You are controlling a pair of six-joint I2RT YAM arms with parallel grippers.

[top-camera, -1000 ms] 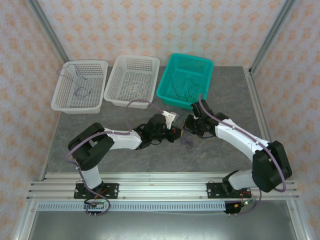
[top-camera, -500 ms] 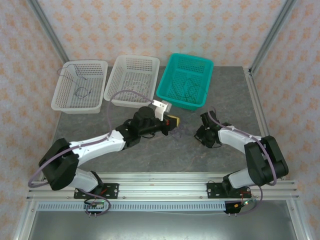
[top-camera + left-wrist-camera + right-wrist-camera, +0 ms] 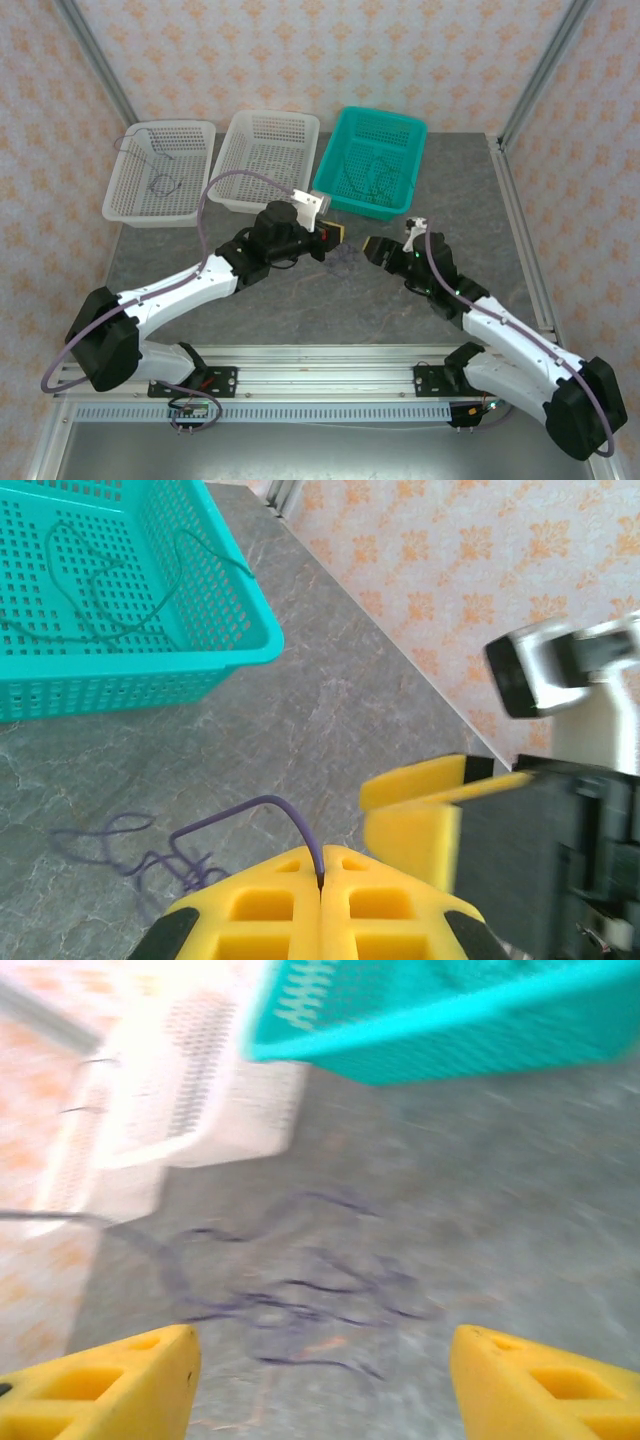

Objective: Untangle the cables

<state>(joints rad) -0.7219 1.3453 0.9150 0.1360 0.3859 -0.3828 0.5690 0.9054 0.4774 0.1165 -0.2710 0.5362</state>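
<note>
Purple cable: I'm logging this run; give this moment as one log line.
left gripper shut on purple cable | right gripper open, empty | slack tangled on table | green cable in teal basket

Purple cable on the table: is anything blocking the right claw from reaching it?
Nothing visible does. The right claw is open, with bare table between it and the purple cable lying ahead. The left claw is shut on one strand of it.

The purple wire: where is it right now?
In the left wrist view, the purple wire is pinched in the shut left end effector and trails left onto the grey table, close to the teal basket.
</note>
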